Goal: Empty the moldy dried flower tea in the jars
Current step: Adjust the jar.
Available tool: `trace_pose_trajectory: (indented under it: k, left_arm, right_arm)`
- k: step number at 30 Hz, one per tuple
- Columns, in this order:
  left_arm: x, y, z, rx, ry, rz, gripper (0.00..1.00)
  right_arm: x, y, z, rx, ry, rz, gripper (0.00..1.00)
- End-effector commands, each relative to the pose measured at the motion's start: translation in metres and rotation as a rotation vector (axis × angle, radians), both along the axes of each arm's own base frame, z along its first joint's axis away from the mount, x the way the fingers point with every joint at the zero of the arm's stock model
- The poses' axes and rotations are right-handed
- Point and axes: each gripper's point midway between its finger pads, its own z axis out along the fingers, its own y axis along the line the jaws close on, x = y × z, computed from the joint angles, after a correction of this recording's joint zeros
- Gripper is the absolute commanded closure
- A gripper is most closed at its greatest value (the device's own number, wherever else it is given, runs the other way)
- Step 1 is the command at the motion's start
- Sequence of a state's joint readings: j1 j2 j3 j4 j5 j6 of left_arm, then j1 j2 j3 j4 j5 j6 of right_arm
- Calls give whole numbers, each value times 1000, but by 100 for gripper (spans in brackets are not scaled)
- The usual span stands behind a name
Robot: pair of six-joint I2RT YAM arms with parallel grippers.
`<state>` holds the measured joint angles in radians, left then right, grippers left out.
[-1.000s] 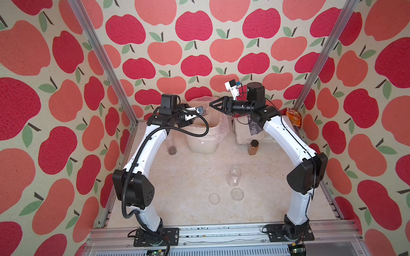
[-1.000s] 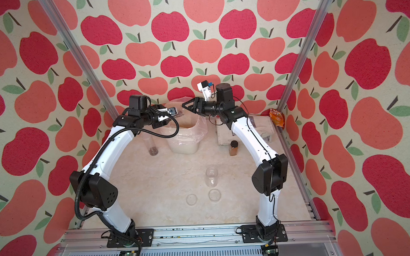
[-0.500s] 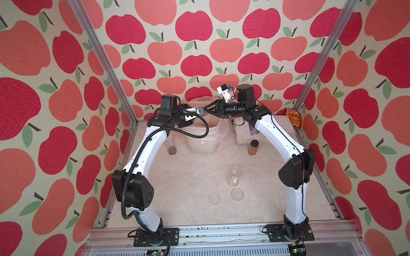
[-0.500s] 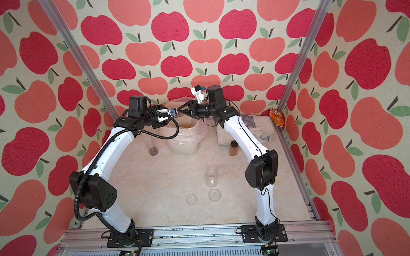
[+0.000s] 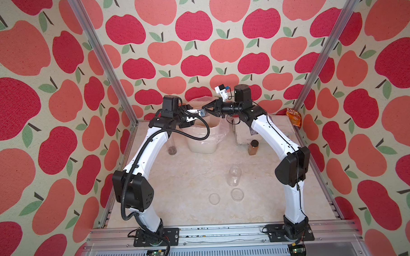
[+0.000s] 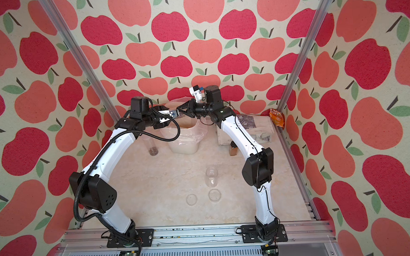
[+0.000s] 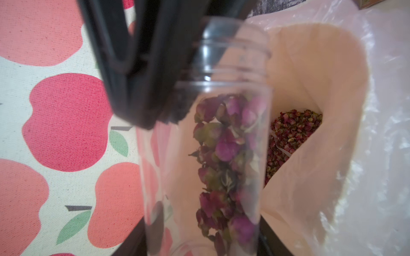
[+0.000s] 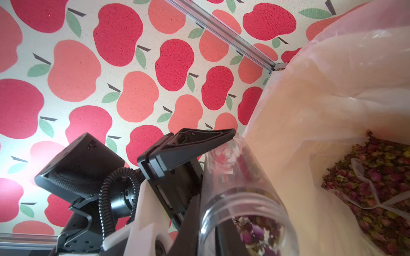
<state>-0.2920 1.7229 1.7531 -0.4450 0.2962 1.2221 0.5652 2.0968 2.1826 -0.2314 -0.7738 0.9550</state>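
A: Located the held jar [image 7: 168, 177]?
B: Found it lifted over the bin [image 5: 201, 147] at 12 o'clock of the tabletop [image 5: 189, 180]. Saw it clamped near its base by the left fingers [image 8: 199, 137].
A: Logged the axis?
B: Put it near level, base toward 9 o'clock, open mouth toward 3. Saw the right fingers [image 7: 142, 66] closing on the jar's rim, with its wall between them. Could not tell whether touching.
A: Checked contents?
B: Saw dried flower tea [image 7: 224, 150] strung along the low wall from base to neck, none spilling. Judged a steeper mouth-down tilt by the left arm needed. Noted more buds lying in the bin.
A: Counted the rest?
B: Marked an empty jar [image 5: 235, 176] near the middle, with two lids [image 5: 214, 198] at 6 to 7 o'clock of it. Marked a third jar [image 5: 172, 147] at 10 with a thin tea layer. Left out the amber jar [image 5: 253, 147] at 2.
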Motion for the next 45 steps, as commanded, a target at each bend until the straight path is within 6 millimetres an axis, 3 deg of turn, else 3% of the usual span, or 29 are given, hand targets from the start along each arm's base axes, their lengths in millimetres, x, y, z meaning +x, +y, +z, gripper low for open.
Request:
trace_pose_trajectory:
  k: [1,3,7,14,21,24,27,30,33,38,45]
  left_arm:
    - [-5,0,16,4,-55,-13,100]
    - [-4,1,18,-1,-62,-7,100]
    - [-3,3,24,-19,-78,5,95]
    - [-5,14,42,-115,-117,31,33]
    - [-11,22,56,-210,-132,53,2]
    - [-19,26,73,-318,-139,71,0]
    - [-34,35,103,-524,-136,95,1]
    - [-55,48,141,-837,-92,165,1]
    - [-77,62,165,-1176,6,220,1]
    - [-84,86,166,-1599,254,381,1]
    - [-64,105,138,-1919,639,613,0]
  right_arm:
    - [2,5,13,43,-33,2,95]
    - [4,5,14,53,-31,-1,100]
    - [4,8,18,103,-28,8,100]
    - [7,2,31,185,-45,5,100]
    - [10,0,35,214,-62,1,100]
    - [11,-2,36,228,-62,-1,100]
    - [12,-4,38,243,-72,-8,100]
    - [13,-7,41,258,-89,-15,100]
    - [13,-9,41,266,-100,-22,100]
    - [12,-10,46,298,-111,-17,100]
    - [9,-13,55,343,-122,-14,100]
